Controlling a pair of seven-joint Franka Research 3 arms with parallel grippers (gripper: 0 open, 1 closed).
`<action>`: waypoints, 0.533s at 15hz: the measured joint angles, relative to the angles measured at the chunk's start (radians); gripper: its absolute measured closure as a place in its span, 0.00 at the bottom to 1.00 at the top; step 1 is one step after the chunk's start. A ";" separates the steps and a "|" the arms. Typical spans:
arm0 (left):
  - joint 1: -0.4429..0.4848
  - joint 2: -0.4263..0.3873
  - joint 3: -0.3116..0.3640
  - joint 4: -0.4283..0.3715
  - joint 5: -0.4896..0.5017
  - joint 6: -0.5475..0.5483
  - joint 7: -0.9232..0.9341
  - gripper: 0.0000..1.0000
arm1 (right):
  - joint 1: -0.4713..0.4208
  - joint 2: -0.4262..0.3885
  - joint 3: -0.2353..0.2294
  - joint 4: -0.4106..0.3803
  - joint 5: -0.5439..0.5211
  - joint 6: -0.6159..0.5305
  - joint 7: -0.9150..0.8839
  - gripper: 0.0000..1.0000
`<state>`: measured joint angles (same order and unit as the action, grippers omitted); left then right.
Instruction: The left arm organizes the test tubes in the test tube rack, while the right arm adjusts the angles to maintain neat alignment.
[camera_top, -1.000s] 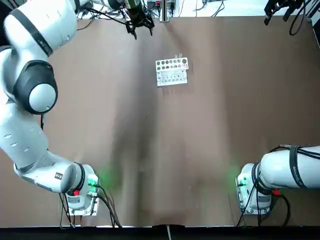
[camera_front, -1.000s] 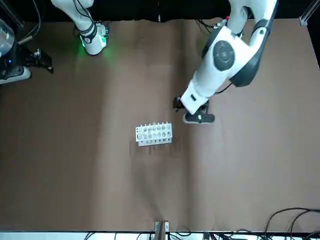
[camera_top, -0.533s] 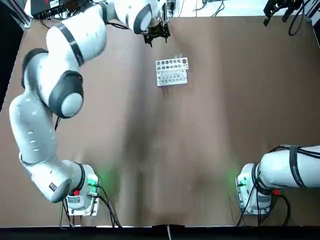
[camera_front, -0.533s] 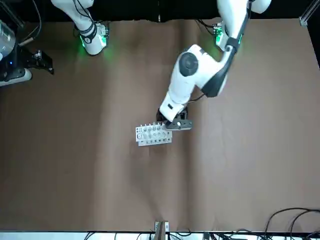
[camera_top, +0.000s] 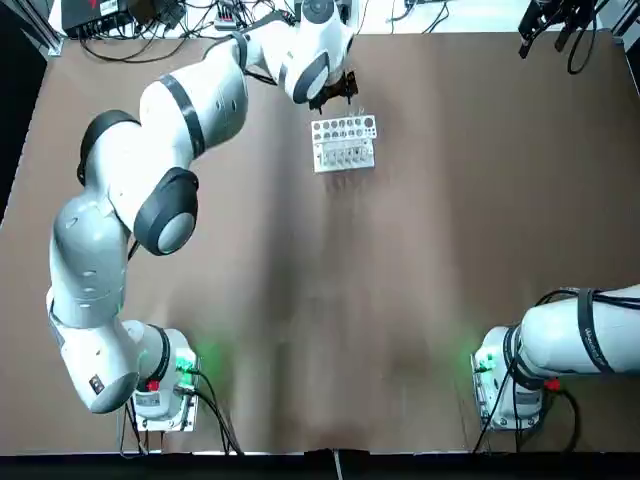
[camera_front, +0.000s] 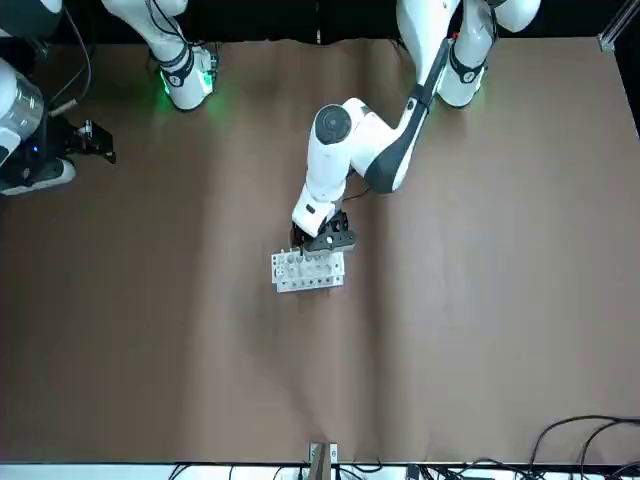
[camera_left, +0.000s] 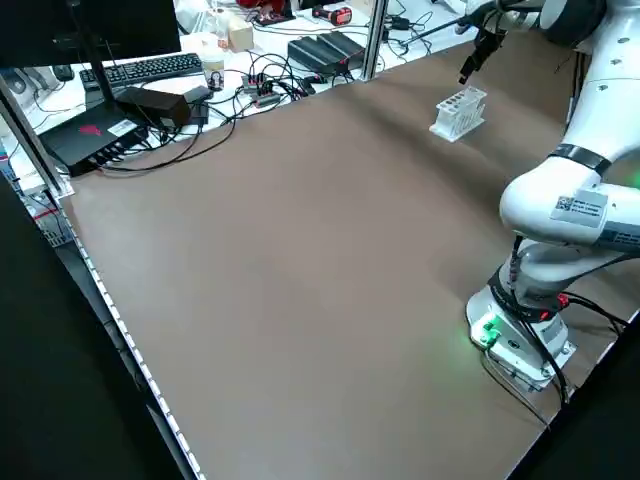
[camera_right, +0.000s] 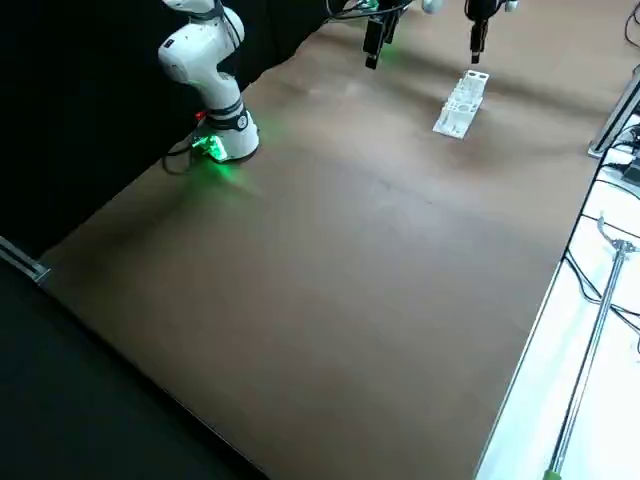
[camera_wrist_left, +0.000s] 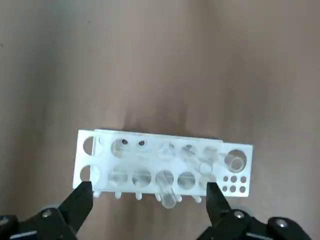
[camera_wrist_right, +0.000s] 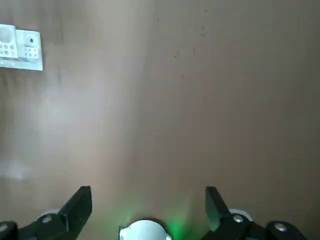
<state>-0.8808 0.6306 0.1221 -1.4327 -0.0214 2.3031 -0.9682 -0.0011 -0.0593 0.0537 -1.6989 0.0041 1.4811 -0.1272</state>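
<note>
Two black fingers of the left pincer (camera_wrist_left: 149, 186) are spread wide, with a gap between them and nothing held in it. The pincer is up in the air, close to the rack (camera_wrist_left: 162, 187). In the left wrist view, the rack shows just past the fingertips, and its long side runs across the gap from one finger to the other. The rack sits on the table (camera_top: 420, 240), lower than this pincer.

A few clear tubes are in the rack. One tube (camera_wrist_left: 168, 199) leans, and its end shows in the part of the rack that looks nearest the gap. Another tube (camera_wrist_left: 235, 161) is in a big hole near one end of the rack.

The right pincer (camera_wrist_right: 149, 189) is open too, and it holds nothing. It is off to the robot's right, and the rack is well apart from it, over on its left.
</note>
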 joint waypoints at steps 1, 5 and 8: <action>-0.012 0.021 -0.001 0.003 0.000 0.000 -0.009 0.00 | 0.001 0.011 0.000 0.000 0.000 0.002 0.000 0.00; -0.025 0.077 -0.003 0.045 0.000 0.004 -0.027 0.11 | 0.005 0.046 0.001 0.000 0.061 -0.001 0.003 0.00; -0.037 0.088 -0.003 0.055 0.000 0.005 -0.029 0.17 | 0.009 0.067 0.002 0.000 0.087 -0.001 0.004 0.00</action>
<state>-0.9174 0.7182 0.1188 -1.3781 -0.0214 2.3077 -0.9972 0.0075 0.0077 0.0552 -1.6992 0.0909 1.4803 -0.1233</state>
